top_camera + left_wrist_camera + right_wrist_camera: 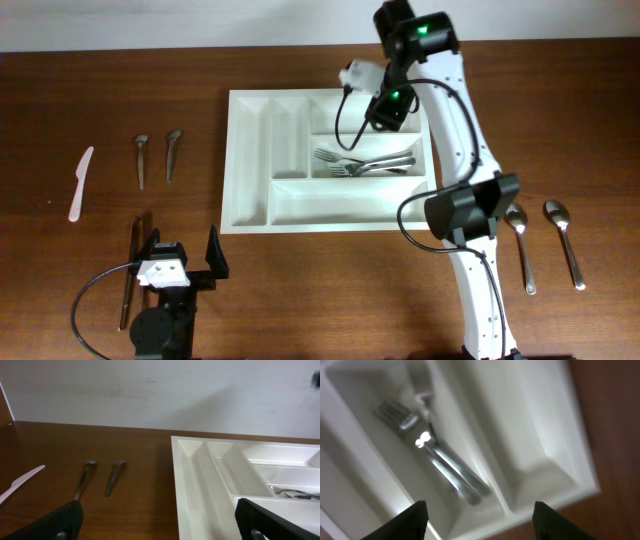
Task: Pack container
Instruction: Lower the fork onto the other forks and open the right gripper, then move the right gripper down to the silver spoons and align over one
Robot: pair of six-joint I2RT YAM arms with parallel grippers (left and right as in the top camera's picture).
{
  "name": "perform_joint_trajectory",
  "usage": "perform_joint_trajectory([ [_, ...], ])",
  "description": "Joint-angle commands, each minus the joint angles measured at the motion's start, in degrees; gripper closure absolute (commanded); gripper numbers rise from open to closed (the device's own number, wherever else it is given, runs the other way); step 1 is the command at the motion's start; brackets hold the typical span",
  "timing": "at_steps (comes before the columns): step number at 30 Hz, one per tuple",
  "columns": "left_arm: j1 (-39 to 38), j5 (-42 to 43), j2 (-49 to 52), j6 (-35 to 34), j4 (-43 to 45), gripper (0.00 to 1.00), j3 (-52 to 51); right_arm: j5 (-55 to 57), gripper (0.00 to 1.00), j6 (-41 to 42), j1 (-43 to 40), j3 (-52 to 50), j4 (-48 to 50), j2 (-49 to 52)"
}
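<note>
The container (250, 160) is a white compartmented tray in the middle of the table. Metal forks (365, 162) lie in its middle long compartment. My right gripper (388, 108) hangs over the tray's far right part. In the right wrist view its jaws (480, 522) stand open and empty, with the forks (445, 467) lying loose below them. My left gripper (182, 262) rests open and empty near the front left edge of the table. In the left wrist view the left gripper (160, 527) faces the container's left rim (176, 460).
Left of the tray lie a white plastic knife (80, 183) and two small metal spoons (141, 158) (173, 152). Dark-handled cutlery (130, 270) lies beside my left gripper. Two larger spoons (520, 245) (563, 240) lie right of the right arm.
</note>
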Motion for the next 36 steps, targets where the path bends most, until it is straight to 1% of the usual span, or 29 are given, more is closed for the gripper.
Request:
perform_joint_trajectory([
  [1,0.24,0.44,-0.37,0.50,-0.04,0.01,-0.31,4.02,0.26,10.91,-1.46,3.08,-0.35,-6.97],
  [2,0.24,0.44,-0.37,0.50,-0.04,0.01,-0.31,4.24,0.23,12.70,-2.08,3.06,-0.35,-8.72],
  [4,0.24,0.44,-0.37,0.50,-0.04,0.01,-0.31,5.68,0.06,17.31,-3.34,3.06,-0.35,-11.63],
  [5,0.24,0.44,-0.37,0.50,-0.04,0.01,-0.31,6.80,0.01,20.09,-4.13,3.06,-0.35,-13.09],
  [10,0.24,0.44,-0.37,0.50,-0.04,0.01,-0.31,7.63,0.01,29.38,-9.38,2.47,-0.37,-19.96],
  [12,0.24,0.44,-0.37,0.50,-0.04,0.01,-0.31,7.61,0.01,30.84,-11.41,0.52,-0.37,-22.60],
  [14,0.24,0.44,-0.37,0.50,-0.04,0.01,-0.31,7.63,0.01,31.19,-13.46,-3.98,-0.37,-26.03],
  [17,0.24,0.44,-0.37,0.50,-0.04,0.01,-0.31,7.65,0.01,31.58,-16.24,-14.16,-0.35,-31.89],
  [20,0.24,0.44,-0.37,0.50,-0.04,0.01,-0.31,7.48,0.01,31.58,-18.91,-27.21,-0.37,-38.29],
  [24,0.24,0.44,-0.37,0.50,-0.04,0.01,-0.31,5.46,0.01,31.52,-21.92,-42.27,-0.35,-43.98],
  [28,0.24,0.44,-0.37,0.50,-0.04,0.01,-0.31,5.42,0.01,29.94,-24.83,-54.16,0.20,-45.11],
  [34,0.24,0.44,-0.37,0.50,-0.04,0.01,-0.31,5.46,0.01,27.82,-30.08,-70.77,10.84,-45.03],
  [36,0.24,0.44,-0.37,0.50,-0.04,0.01,-0.31,5.35,0.01,27.87,-31.85,-74.51,13.88,-45.03],
])
